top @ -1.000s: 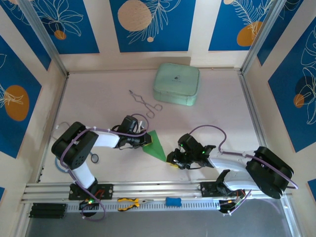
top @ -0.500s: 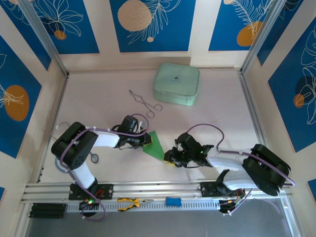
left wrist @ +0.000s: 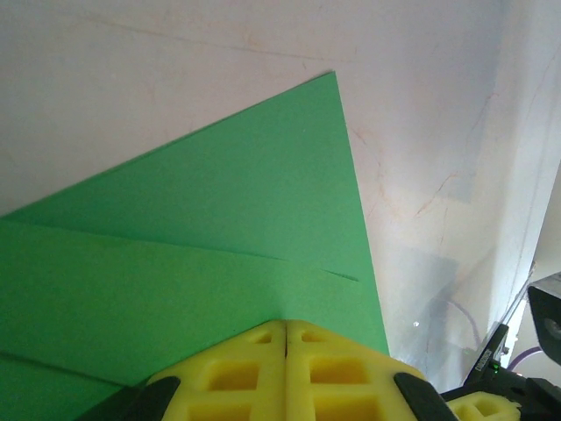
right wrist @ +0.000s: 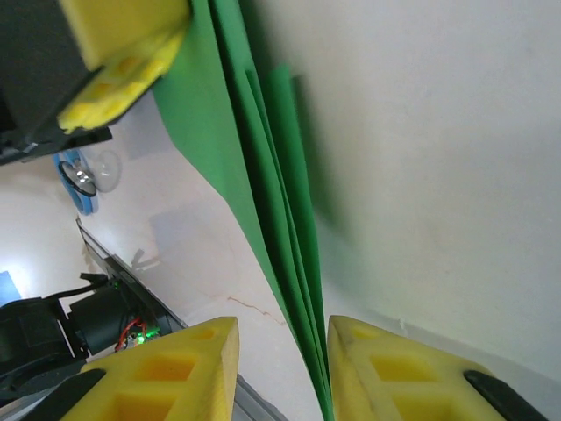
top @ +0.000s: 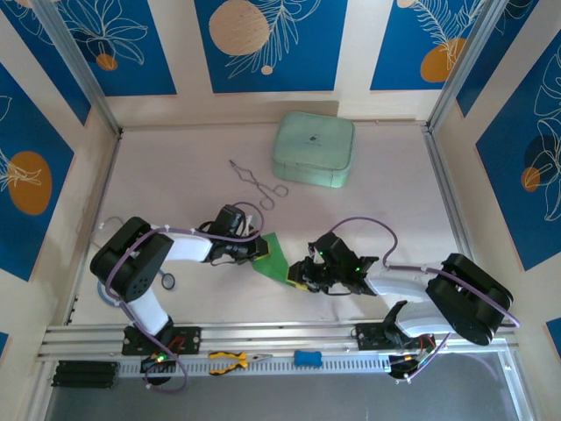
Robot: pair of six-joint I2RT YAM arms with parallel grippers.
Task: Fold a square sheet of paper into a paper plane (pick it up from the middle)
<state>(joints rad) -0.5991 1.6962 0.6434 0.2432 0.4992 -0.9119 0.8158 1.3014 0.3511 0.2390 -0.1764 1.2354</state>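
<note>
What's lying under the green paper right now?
Pale table shows around the green paper; the shut left gripper presses on it. Anything beneath the paper itself is covered.

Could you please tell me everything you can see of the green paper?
The green paper is thin, matte and bright green. It is already folded into a pointed triangular shape of several stacked layers with visible creases. It lies on the pale table between the two arms, its layers slightly fanned. The shut left claw rests on its left side, and the right claw stands open with the layered edge running between its fingers.
</note>
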